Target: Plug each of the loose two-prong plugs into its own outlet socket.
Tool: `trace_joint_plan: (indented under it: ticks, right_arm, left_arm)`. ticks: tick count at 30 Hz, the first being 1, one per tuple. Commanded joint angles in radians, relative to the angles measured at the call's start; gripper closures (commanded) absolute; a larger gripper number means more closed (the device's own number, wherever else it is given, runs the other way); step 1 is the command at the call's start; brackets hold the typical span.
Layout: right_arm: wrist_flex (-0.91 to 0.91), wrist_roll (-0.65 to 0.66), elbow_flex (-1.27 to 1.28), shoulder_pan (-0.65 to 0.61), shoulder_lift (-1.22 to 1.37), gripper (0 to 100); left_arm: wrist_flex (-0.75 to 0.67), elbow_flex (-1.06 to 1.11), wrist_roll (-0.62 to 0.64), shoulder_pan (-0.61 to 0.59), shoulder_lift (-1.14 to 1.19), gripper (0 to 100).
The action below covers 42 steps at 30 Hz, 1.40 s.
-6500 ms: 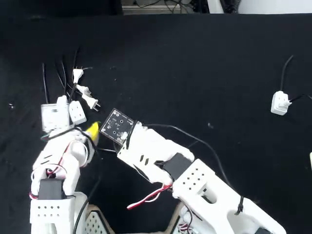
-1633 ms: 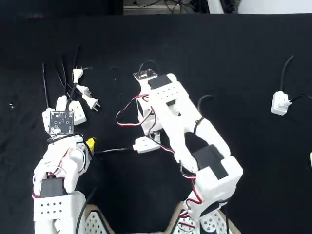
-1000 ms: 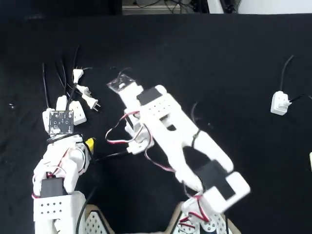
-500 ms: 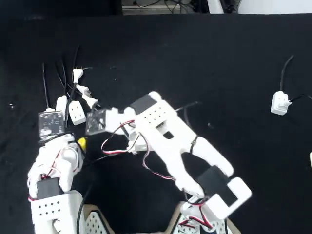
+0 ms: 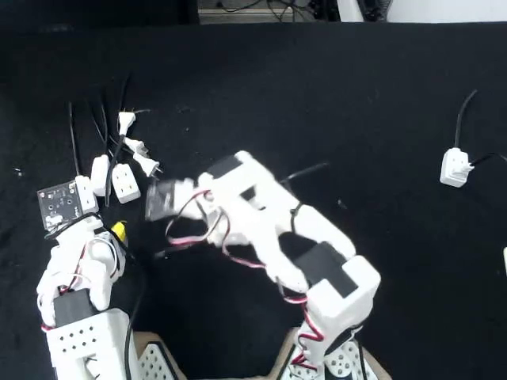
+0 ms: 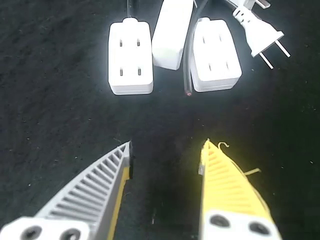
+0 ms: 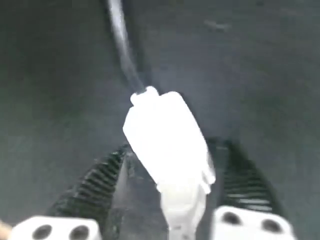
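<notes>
The right gripper has been swung over toward the left-side cluster, with a white plastic plug on a dark cord between its still-open fingers. The left gripper has been pulled back a bit, jaws held apart, just short of a white rectangular outlet block on the black table.

The loose plugs lie just behind the sockets at the left of the table, and one more socket sits far right.
</notes>
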Motion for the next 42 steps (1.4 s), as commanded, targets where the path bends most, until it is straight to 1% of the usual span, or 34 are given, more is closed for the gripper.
trace_joint_plan:
  ticks: [1,2,5,7,9,11,14,19,22,24,28,31,36,38,42]
  right_arm:
    - [0.037,-0.140,-0.130,0.170,-0.074,99.4]
    - [0.061,-0.173,-0.159,0.236,-0.107,97.9]
    - [0.092,-0.307,-0.243,0.465,-0.189,98.8]
    - [0.091,-0.396,-0.298,0.637,-0.203,98.7]
    - [0.087,-0.465,-0.340,0.779,-0.191,98.7]
    - [0.089,-0.489,-0.381,0.878,-0.150,98.7]
    - [0.091,-0.488,-0.461,0.965,-0.067,98.7]
    - [0.091,-0.499,-0.648,1.033,0.108,98.7]
    - [0.091,-0.566,-0.791,1.062,0.234,98.7]
    - [0.095,-0.582,-0.888,1.069,0.325,98.7]
    - [0.163,-0.580,-1.095,1.071,0.499,98.7]
    - [0.210,-0.585,-1.264,1.109,0.615,98.7]
    - [0.364,-0.585,-1.543,1.128,0.757,98.2]
    - [0.413,-0.585,-1.641,1.131,0.806,94.3]
    - [0.491,-0.585,-1.813,1.120,0.891,75.3]
  left_arm:
    - [-0.002,-0.065,0.011,-0.007,-0.006,77]
    - [-0.002,-0.065,0.011,-0.007,-0.006,77]
    - [-0.002,-0.065,0.011,-0.007,-0.006,77]
    - [-0.002,-0.065,0.011,-0.005,-0.006,77]
    - [-0.002,-0.067,0.012,-0.005,-0.006,77]
    - [-0.002,-0.067,0.012,-0.005,-0.006,77]
    - [-0.002,-0.067,0.012,-0.005,-0.006,77]
    - [-0.002,-0.064,0.012,-0.005,-0.006,77]
    - [-0.002,-0.064,0.012,-0.005,-0.006,77]
    - [-0.002,-0.064,0.012,-0.005,-0.006,77]
    - [-0.002,-0.064,0.012,-0.005,-0.006,77]
    - [-0.002,-0.062,0.012,-0.007,-0.006,77]
    - [-0.002,-0.062,0.012,-0.005,-0.006,77]
    - [-0.002,-0.062,0.012,-0.005,-0.006,77]
    - [-0.002,-0.062,0.012,-0.005,-0.006,77]
